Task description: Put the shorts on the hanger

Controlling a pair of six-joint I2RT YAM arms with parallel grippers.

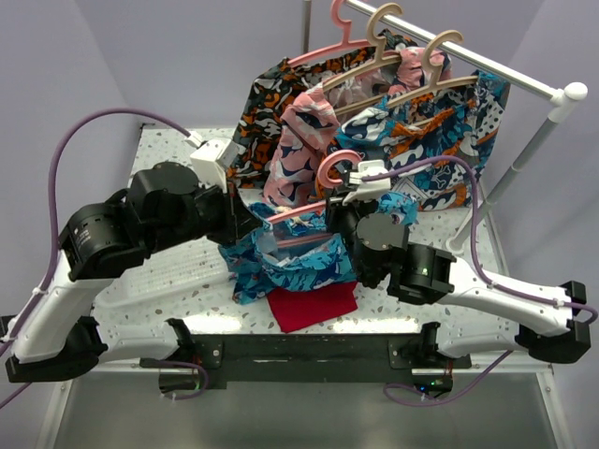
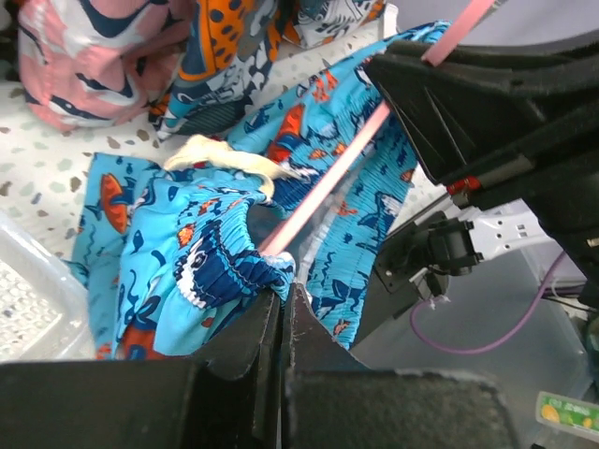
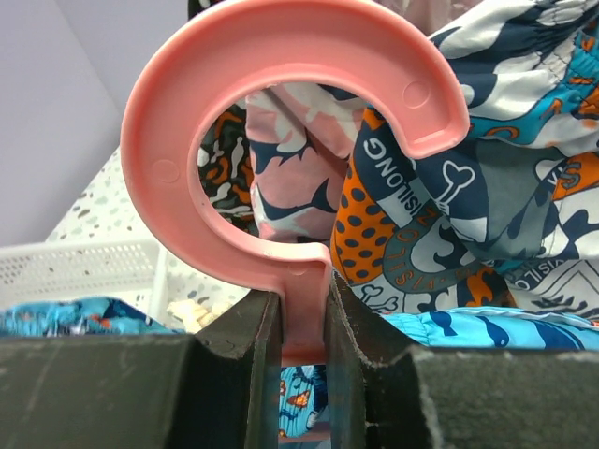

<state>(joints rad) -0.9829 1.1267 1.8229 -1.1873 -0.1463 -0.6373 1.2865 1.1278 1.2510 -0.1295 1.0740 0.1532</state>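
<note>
The turquoise shorts [image 1: 292, 264] hang bunched above the table between my two arms. My left gripper [image 1: 245, 224] is shut on their gathered waistband; in the left wrist view the jaws [image 2: 284, 297] pinch the fabric edge of the shorts [image 2: 178, 253]. My right gripper [image 1: 348, 194] is shut on the neck of the pink hanger [image 1: 334, 166], hook up. In the right wrist view the hook [image 3: 281, 122] rises from between my fingers [image 3: 304, 323], with the shorts [image 3: 487, 329] below. One hanger arm [image 2: 328, 178] runs into the shorts' waist opening.
A red cloth [image 1: 314, 305] lies at the near table edge. A white grid tray [image 1: 173, 271] sits under the left arm. Behind, a rail [image 1: 468, 56] carries tan wooden hangers [image 1: 412, 70], another pink hanger [image 1: 342, 42] and big-patterned garments [image 1: 440, 131].
</note>
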